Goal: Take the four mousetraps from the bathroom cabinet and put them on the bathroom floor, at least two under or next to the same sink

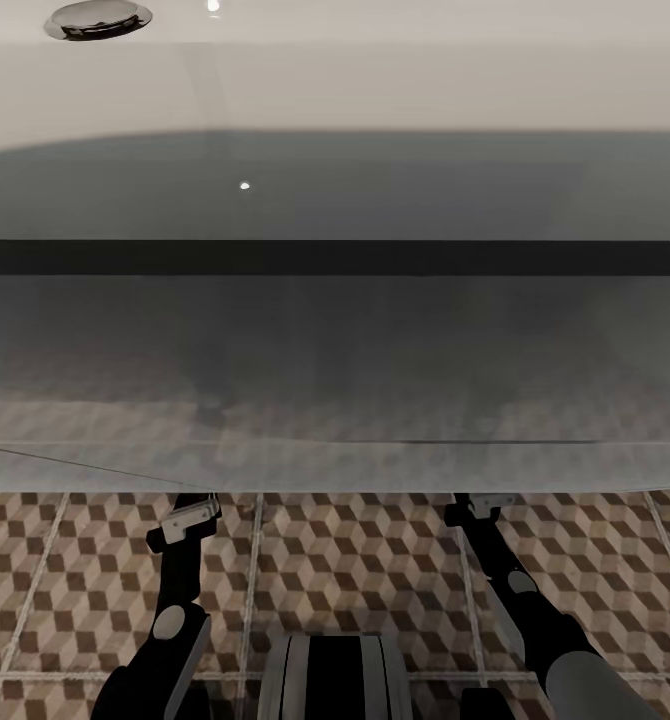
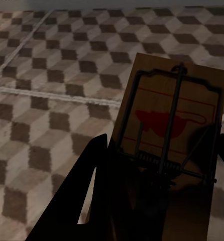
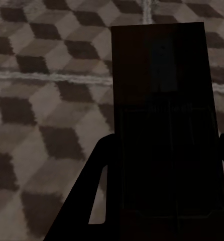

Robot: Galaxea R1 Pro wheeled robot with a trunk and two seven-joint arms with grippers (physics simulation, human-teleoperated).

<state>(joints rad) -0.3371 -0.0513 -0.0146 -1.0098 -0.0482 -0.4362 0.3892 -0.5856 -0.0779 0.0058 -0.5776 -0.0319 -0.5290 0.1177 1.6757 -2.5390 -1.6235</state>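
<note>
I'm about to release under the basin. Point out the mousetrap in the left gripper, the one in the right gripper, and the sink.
left mousetrap (image 2: pixel 175 118): left wrist view, red rat print on the board.
right mousetrap (image 3: pixel 159 75): right wrist view, shadowed flat face.
sink (image 1: pixel 335 200): head view, grey front wall above the dark band.

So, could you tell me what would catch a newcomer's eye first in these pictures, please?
First, the sink, a wide white slab with a dark band that spans the head view above the cube-patterned bathroom floor. Next, the mousetrap between the left gripper's fingers, red bit and spring bar up. The right gripper carries a dark board in shadow.
</note>
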